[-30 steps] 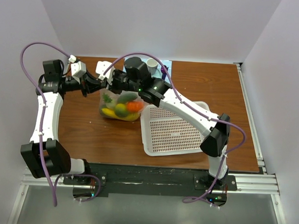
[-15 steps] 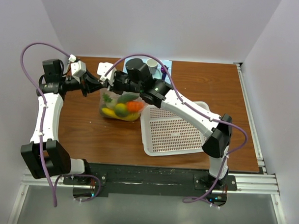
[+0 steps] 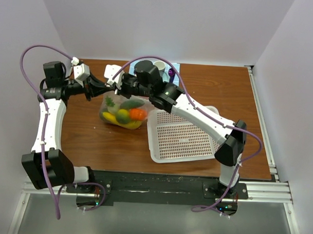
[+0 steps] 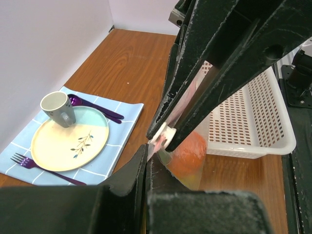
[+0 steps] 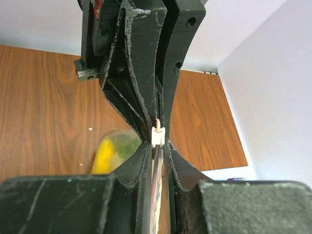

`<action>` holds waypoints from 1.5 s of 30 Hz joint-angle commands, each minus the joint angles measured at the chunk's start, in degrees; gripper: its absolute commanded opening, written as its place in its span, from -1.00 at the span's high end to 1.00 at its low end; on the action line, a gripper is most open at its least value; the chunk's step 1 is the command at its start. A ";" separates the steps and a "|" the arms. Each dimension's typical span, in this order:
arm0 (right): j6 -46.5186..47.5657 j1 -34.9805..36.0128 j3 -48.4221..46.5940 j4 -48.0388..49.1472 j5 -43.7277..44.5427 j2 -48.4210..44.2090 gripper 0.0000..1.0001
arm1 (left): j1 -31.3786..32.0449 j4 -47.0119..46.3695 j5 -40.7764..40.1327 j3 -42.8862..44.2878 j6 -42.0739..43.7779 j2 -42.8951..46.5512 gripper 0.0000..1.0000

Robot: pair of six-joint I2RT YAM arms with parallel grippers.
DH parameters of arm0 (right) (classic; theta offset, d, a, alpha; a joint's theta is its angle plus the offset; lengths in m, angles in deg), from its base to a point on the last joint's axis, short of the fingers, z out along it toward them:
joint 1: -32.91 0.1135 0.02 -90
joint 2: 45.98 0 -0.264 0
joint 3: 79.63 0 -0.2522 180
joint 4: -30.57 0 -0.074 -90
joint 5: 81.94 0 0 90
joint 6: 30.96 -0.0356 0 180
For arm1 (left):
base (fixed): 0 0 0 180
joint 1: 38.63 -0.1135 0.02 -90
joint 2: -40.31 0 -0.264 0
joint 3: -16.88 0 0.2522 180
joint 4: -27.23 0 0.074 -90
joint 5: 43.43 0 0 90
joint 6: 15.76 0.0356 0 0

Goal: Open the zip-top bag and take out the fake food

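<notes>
Left hand (image 3: 103,88): fingers pressed together on the top edge of the zip-top bag (image 3: 118,107), just beside the white slider (image 4: 164,134); a sliver of pinkish film shows between the tips in its wrist view
Right hand (image 3: 117,87): comes in from the opposite side and meets the left hand tip to tip; its fingers (image 5: 170,161) are clamped against either side of the white slider (the pink zipper strip (image 5: 155,187) runs down between them)
Zip-top bag: clear crinkly plastic, held up by its top edge between the two hands, lower part down on the tabletop (image 3: 89,140) at the middle left, just beside the white basket (image 3: 181,141); how far the zipper is parted cannot be told
Fake food (image 3: 126,115): all inside the bag, bunched toward its bottom
Pieces visible: orange fruit (image 3: 139,113) on the basket side, round green fruit (image 3: 123,115) at the centre, yellow banana (image 3: 112,117) along the lower edge, long green piece (image 3: 130,103) above them
White basket: perforated, flat on the tabletop to the right of the bag
Place setting: blue checked mat (image 4: 122,131) at the far edge of the tabletop, bearing a pale plate (image 4: 68,139), a grey cup (image 4: 58,108) at the plate's rim, a purple fork (image 4: 29,163) and a purple spoon (image 4: 95,108)
</notes>
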 commanded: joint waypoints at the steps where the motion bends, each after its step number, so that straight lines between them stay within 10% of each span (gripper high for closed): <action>1: 0.36 -0.22 -0.32 1.53 -0.34 -3.13 0.92 | -0.21 -3.15 11.75 -0.51 -1.57 1.89 1.00; 5: -0.34 -0.14 0.03 2.15 -0.34 -3.39 0.38 | -0.21 -3.33 11.75 -0.60 -1.75 1.89 1.00; 13: -1.14 -0.22 -1.20 3.03 -0.25 -2.78 0.34 | -0.12 -3.95 11.67 -1.12 -2.01 2.33 1.00; 45: 0.10 -4.00 12.15 4.69 4.32 -12.17 0.89 | -0.74 -22.39 12.90 -2.88 -18.97 4.18 1.00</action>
